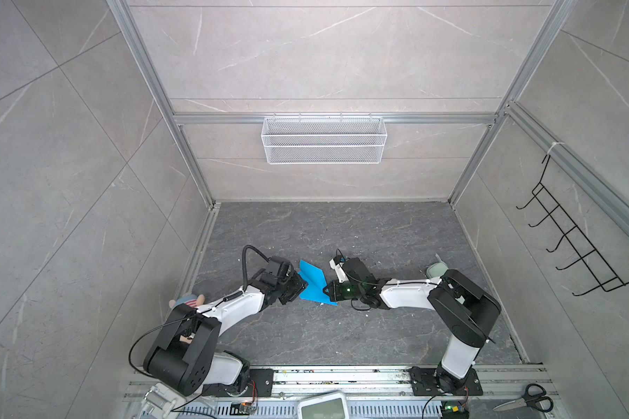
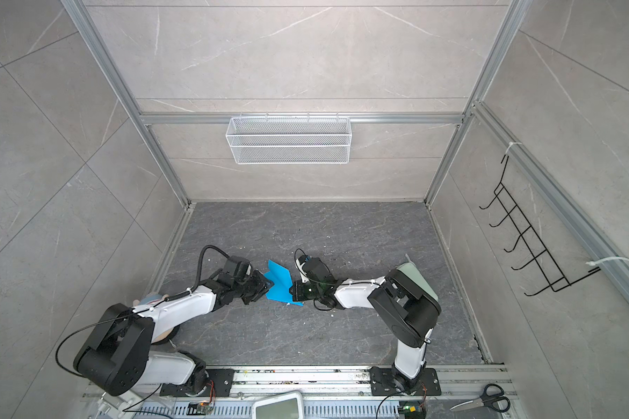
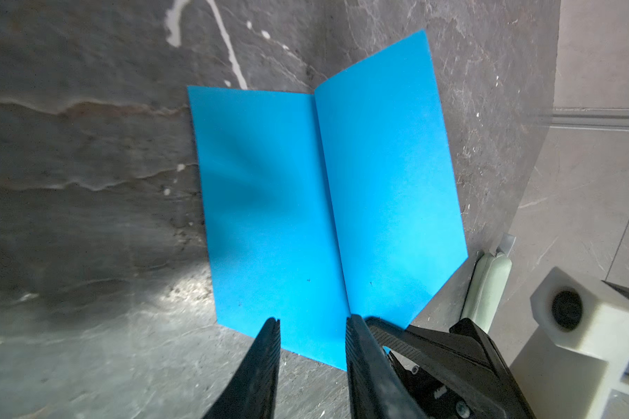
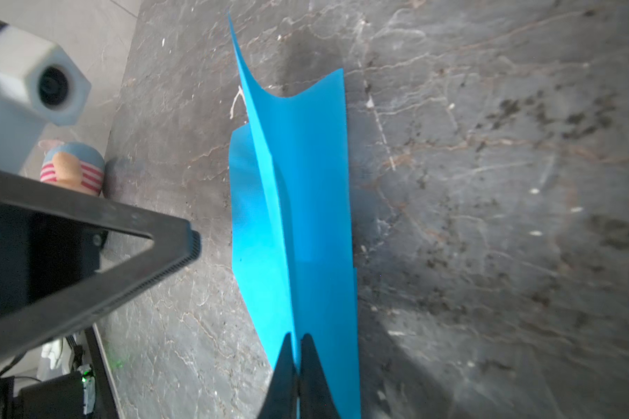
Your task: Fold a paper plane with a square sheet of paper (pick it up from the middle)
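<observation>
Down on the marbled tabletop (image 1: 342,333) between grey tiled walls (image 1: 69,163), right jaws pinch the blue sheet (image 1: 312,284), left jaws spread

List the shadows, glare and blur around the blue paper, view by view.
Left wrist view: a soft shadow crosses one half of the sheet of paper, glare brightens the table beside it, and the near jaws are blurred. Right wrist view: jaws out of focus, table smeared toward one side. Both top views: paper sharp and evenly lit.
</observation>
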